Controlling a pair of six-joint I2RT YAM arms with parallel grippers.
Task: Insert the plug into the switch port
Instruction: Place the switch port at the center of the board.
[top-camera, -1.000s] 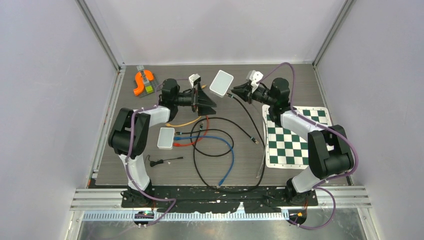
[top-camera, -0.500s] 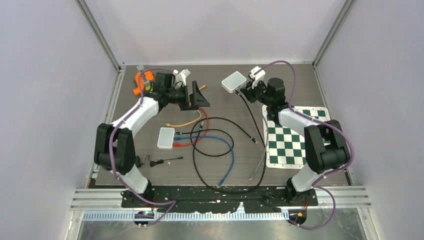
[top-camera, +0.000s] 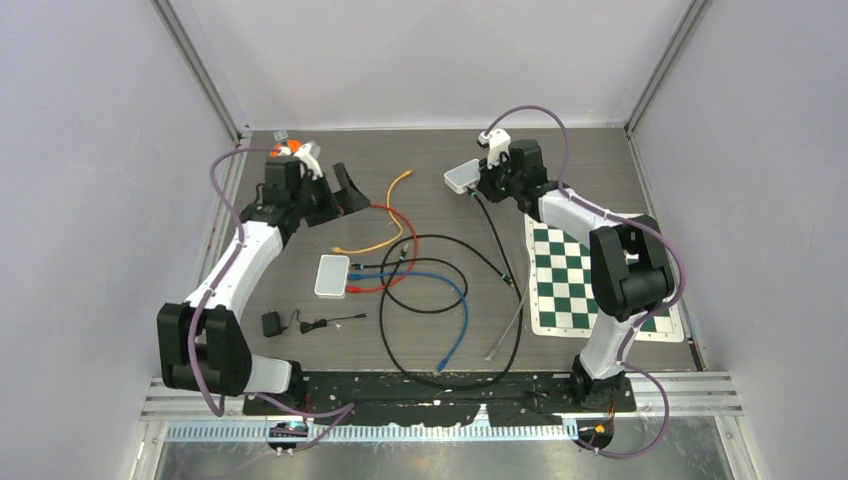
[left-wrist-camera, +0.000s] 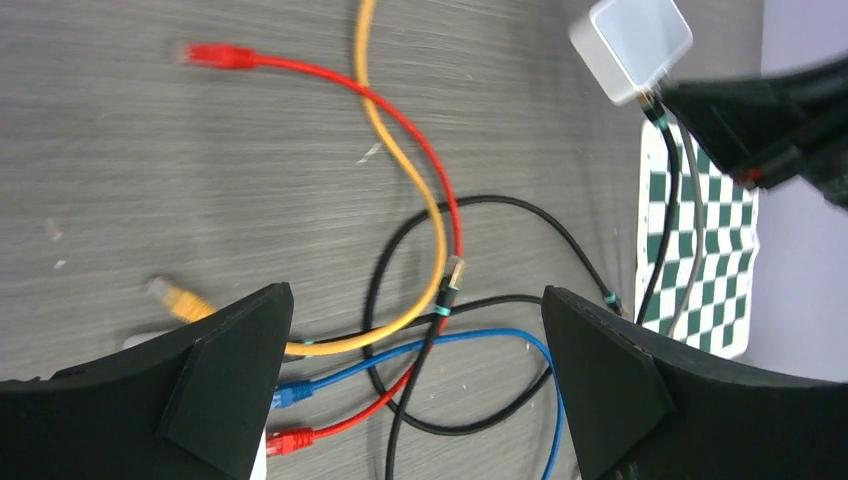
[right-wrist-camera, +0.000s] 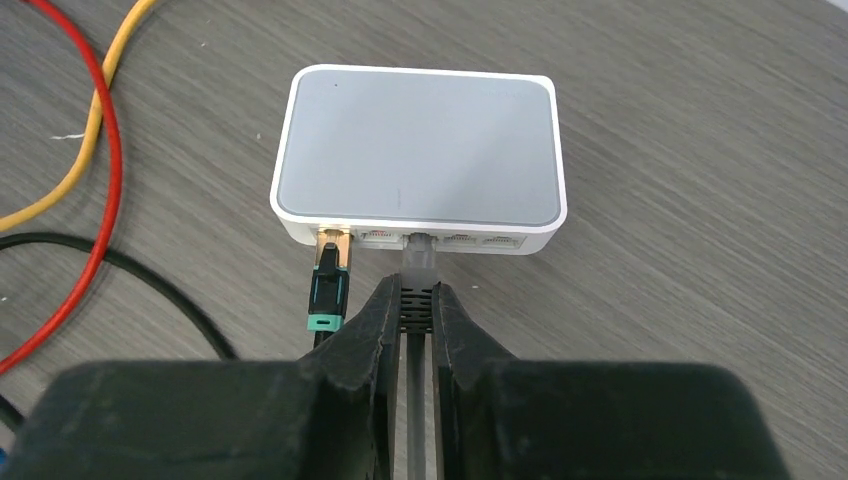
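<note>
Resting in a port of the white switch (right-wrist-camera: 420, 150), the grey plug (right-wrist-camera: 420, 262) is pinched by the nearly closed right gripper (right-wrist-camera: 417, 295). The left gripper (left-wrist-camera: 412, 300) is spread wide, and nothing is held by it.

A black plug (right-wrist-camera: 326, 288) crowds the switch (right-wrist-camera: 420, 150) ports; bare table (right-wrist-camera: 700, 120) lies beyond.

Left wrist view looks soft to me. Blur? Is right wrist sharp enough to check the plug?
Left wrist: smeared, red plug and yellow plug streaked. Right wrist: crisp on the switch and grey plug, no glare. Top external: even light, faint shadows.
</note>
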